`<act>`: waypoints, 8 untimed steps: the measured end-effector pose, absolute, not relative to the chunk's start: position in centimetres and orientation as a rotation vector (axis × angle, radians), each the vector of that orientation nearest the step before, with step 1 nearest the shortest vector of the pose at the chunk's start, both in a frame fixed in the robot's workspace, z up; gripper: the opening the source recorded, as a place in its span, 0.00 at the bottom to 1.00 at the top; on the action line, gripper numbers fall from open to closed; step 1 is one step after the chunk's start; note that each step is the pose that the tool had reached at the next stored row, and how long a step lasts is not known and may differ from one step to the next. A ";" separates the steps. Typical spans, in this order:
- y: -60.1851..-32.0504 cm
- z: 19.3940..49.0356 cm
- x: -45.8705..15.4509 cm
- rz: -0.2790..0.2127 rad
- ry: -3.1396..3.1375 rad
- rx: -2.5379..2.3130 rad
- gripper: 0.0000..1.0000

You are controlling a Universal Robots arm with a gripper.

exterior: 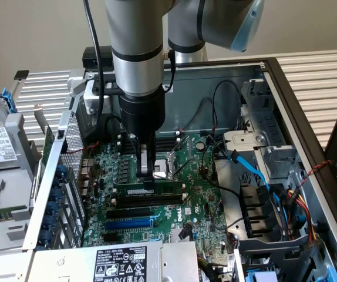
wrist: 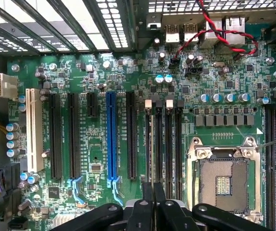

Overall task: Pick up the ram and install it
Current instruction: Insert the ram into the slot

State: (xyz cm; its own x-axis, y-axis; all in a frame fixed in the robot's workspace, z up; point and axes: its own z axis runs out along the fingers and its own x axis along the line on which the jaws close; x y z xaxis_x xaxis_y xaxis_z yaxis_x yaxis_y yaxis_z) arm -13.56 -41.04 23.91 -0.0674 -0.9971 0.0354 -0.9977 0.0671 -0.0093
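Gripper [exterior: 147, 174] pinches ram [exterior: 164, 191] by top edge, stick upright at black slots [exterior: 134, 209]; seated or not, can't tell. Risk: notch/slot misaligned, so pressing bends ram or it slips.

The motherboard [wrist: 87, 79] is glossy green laminate, the case [exterior: 215, 76] matt grey sheet metal, the arm [exterior: 136, 35] smooth brushed metal, the ram [exterior: 168, 189] labelled in white paper.
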 end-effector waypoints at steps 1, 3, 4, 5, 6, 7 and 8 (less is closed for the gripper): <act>-41.0 23.9 -13.6 0.048 -2.280 2.132 0.12; -41.1 23.9 -13.8 0.048 -2.280 2.132 0.12; -41.0 23.9 -14.0 0.048 -2.280 2.132 0.12; -41.0 23.9 -14.0 0.048 -2.280 2.132 0.12; -41.0 23.9 -14.0 0.048 -2.280 2.132 0.12; -41.0 23.9 -14.0 0.048 -2.280 2.132 0.12; -41.0 23.9 -14.0 0.048 -2.280 2.132 0.12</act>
